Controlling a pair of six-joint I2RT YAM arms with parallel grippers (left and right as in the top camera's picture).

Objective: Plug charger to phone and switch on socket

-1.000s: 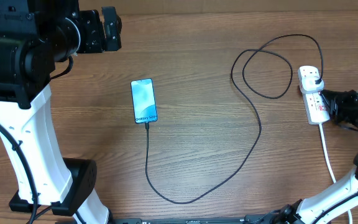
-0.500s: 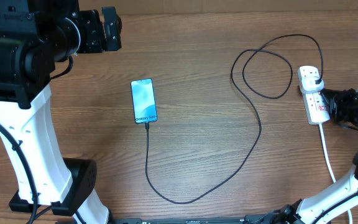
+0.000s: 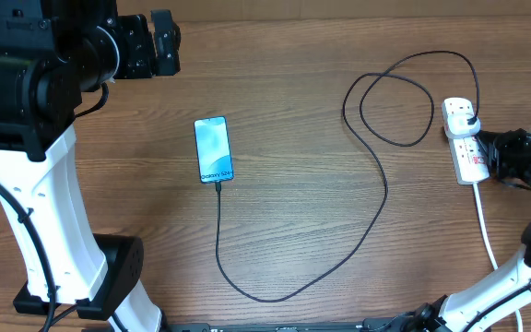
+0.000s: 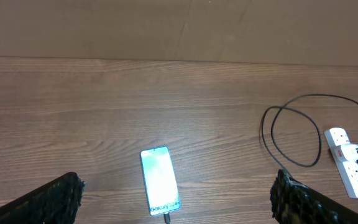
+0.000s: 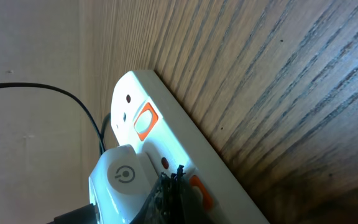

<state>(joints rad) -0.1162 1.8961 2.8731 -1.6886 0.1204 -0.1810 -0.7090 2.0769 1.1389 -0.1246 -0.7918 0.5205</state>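
Note:
The phone (image 3: 213, 149) lies lit on the wood table, and it also shows in the left wrist view (image 4: 159, 186). The black charger cable (image 3: 383, 198) is plugged into the phone's near end, loops across the table and ends at a plug (image 3: 468, 117) in the white socket strip (image 3: 468, 159). My right gripper (image 3: 486, 149) is shut, its tip pressed on the strip (image 5: 229, 180) beside an orange switch (image 5: 199, 191). My left gripper (image 3: 166, 41) hangs open high over the far left, with the phone showing between its fingers (image 4: 48, 199) only in the wrist view.
The strip's thick white cord (image 3: 487, 231) runs toward the near edge at the right. The left arm's white base (image 3: 53, 240) stands at the near left. A second orange switch (image 5: 145, 121) sits at the strip's far end.
The right wrist has shifted very slightly at the socket strip. The phone, the cable and the left arm have not moved.

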